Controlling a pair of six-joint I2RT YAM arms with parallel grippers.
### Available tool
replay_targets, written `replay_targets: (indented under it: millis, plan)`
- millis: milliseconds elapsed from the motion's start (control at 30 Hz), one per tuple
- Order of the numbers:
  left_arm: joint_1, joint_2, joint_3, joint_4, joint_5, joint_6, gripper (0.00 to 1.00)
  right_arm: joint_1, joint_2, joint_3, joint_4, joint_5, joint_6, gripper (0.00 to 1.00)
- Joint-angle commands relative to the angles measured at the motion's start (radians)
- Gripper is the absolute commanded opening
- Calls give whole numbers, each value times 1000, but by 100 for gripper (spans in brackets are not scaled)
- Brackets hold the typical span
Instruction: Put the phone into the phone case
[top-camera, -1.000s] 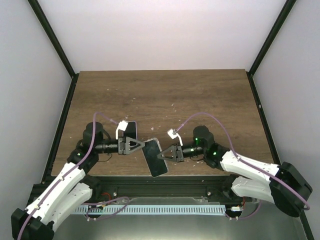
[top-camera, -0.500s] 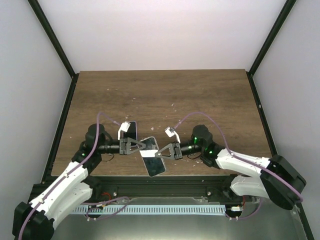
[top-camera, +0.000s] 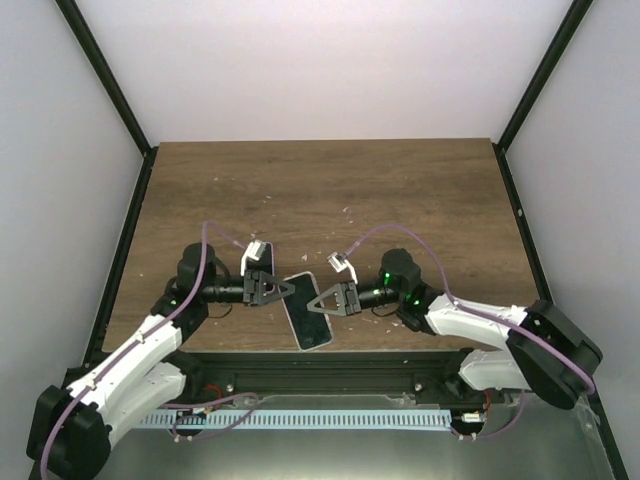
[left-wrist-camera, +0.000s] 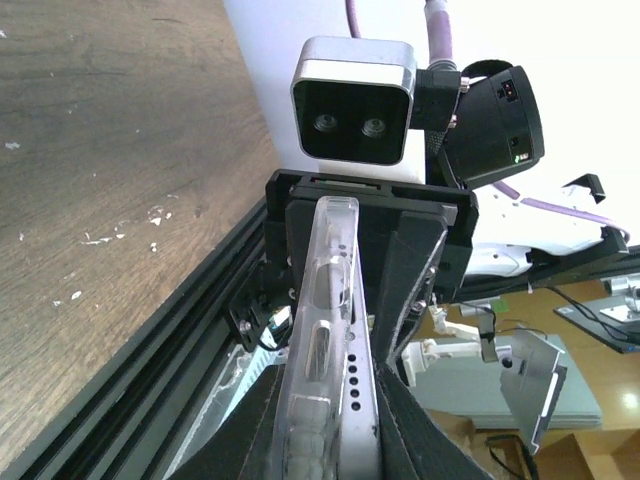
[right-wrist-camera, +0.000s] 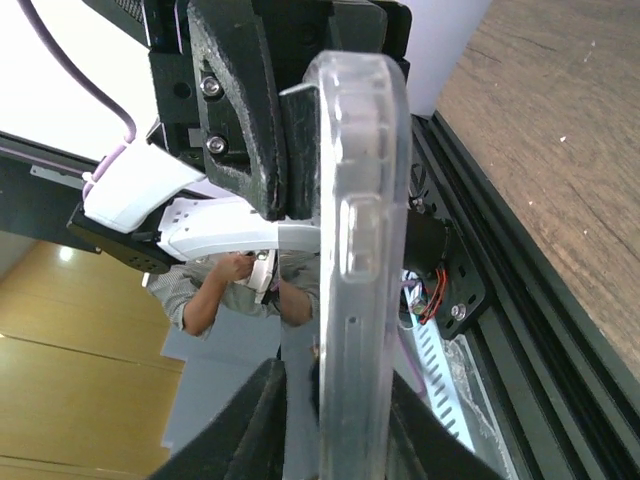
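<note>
A white-framed phone (top-camera: 308, 312) with a dark screen hangs over the table's front edge, lying in a clear phone case (left-wrist-camera: 322, 290). My left gripper (top-camera: 288, 290) comes from the left and is shut across both: the clear case and the phone's silver edge (left-wrist-camera: 362, 420) sit between the fingers of my left gripper (left-wrist-camera: 330, 380). From the right, my right gripper (top-camera: 316, 304) clamps the same pair. In its wrist view the case (right-wrist-camera: 360, 200) and the mirror-like screen (right-wrist-camera: 298, 400) fill the span of the right gripper (right-wrist-camera: 335, 380). How deep the phone sits in the case I cannot tell.
The brown wooden table (top-camera: 330, 190) carries small white specks. A black frame rail (top-camera: 330, 360) runs along its front edge under the phone. Black posts (top-camera: 105, 70) and white walls close off the sides and back.
My left gripper has closed onto the phone and case. Both grippers have drawn closer together, and the phone has shifted slightly toward the left and up.
</note>
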Motion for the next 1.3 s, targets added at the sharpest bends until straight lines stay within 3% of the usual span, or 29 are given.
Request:
replay_targets:
  millis: [0,67,233,433,567,800,1000,1133,1267]
  plan:
    - [-3,20,38,26,19,-10,15,4,19,26,161,-15,61,17]
    - [-3,11,52,11,15,-10,29,4,22,18,204,-6,94,12]
    - [-3,-39,36,95,9,-94,55,4,-26,-18,289,67,164,9]
    - [-5,-54,-27,366,9,-257,59,4,-78,-56,426,103,269,10]
    - [-11,-48,-35,447,-16,-289,50,4,-77,-43,441,96,303,10]
    - [-16,-8,-35,483,-20,-306,20,4,-55,-38,450,103,323,13]
    - [-15,-10,4,287,-38,-213,1,3,-55,-55,408,129,306,35]
    - [-16,-7,61,58,-76,-110,0,4,-54,-52,371,144,294,37]
    - [-15,5,88,-37,-86,-53,0,4,-32,-44,357,154,294,35]
